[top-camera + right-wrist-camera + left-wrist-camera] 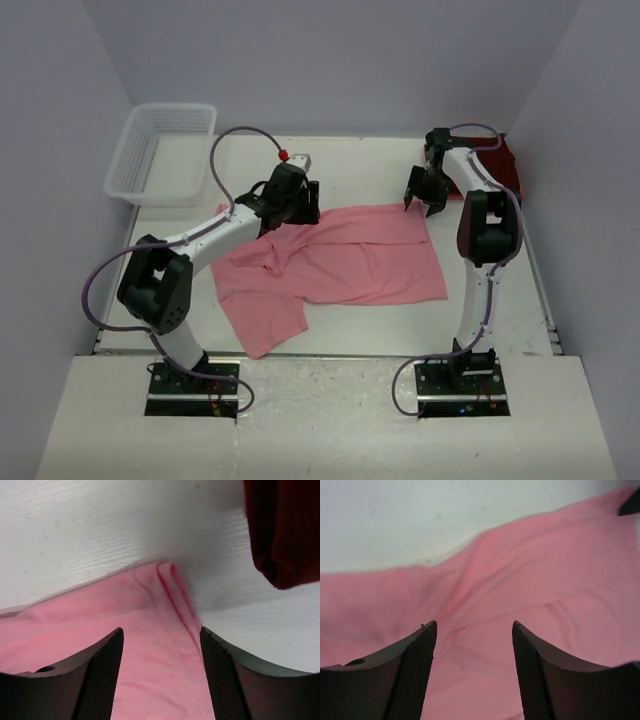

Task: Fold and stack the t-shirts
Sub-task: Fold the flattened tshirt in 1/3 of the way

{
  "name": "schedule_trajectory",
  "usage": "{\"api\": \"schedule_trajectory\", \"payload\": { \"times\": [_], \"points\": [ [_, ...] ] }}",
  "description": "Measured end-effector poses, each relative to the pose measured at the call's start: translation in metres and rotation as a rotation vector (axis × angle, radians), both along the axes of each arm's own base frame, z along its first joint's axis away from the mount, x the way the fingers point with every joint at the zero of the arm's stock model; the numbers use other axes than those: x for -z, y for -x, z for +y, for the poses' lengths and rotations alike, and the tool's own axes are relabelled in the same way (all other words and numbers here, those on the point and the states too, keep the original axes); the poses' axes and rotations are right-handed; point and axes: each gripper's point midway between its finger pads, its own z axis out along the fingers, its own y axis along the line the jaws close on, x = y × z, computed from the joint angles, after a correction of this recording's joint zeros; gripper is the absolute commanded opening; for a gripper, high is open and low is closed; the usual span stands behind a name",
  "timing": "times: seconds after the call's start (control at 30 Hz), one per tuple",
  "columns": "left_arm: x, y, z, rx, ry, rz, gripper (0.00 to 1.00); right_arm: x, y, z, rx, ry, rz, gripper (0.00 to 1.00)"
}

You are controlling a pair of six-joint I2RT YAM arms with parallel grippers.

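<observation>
A light pink t-shirt lies spread and rumpled across the middle of the white table. Its far edge shows in the left wrist view and its far right corner in the right wrist view. My left gripper hangs over the shirt's far left edge, open, with only cloth below its fingertips. My right gripper stands open above the far right corner. A dark maroon t-shirt lies folded at the far right, mostly behind the right arm; its edge shows in the right wrist view.
A white lattice basket stands at the far left corner of the table. Pale walls close in the table on three sides. Both arm bases are bolted at the near edge.
</observation>
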Motion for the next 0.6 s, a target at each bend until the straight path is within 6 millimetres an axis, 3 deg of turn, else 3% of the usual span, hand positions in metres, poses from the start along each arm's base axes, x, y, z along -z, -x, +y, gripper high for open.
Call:
{"api": "schedule_trajectory", "payload": {
  "times": [0.17,0.27,0.3,0.37,0.43,0.5,0.6],
  "points": [
    [-0.039,-0.016,-0.064,0.138,0.123,-0.089,0.61,-0.033,-0.022,0.002,0.007,-0.011,-0.147,0.65],
    [-0.041,-0.026,-0.093,0.203,0.181,-0.101,0.5,-0.057,-0.019,-0.002,0.028,0.004,-0.219,0.57],
    [-0.035,-0.029,-0.103,0.227,0.196,-0.093,0.44,-0.065,-0.015,-0.003,0.037,0.008,-0.24,0.44],
    [-0.02,-0.033,-0.122,0.272,0.22,-0.068,0.26,-0.087,-0.002,-0.007,0.062,0.02,-0.296,0.0],
    [-0.002,-0.035,-0.136,0.307,0.243,-0.032,0.09,-0.112,0.011,-0.009,0.082,0.018,-0.371,0.0],
    [0.018,-0.036,-0.15,0.347,0.263,0.004,0.01,-0.145,0.029,-0.011,0.091,0.012,-0.451,0.0],
    [0.04,-0.035,-0.172,0.419,0.315,0.043,0.0,-0.199,0.041,-0.011,0.093,-0.004,-0.593,0.0]
  ]
}}
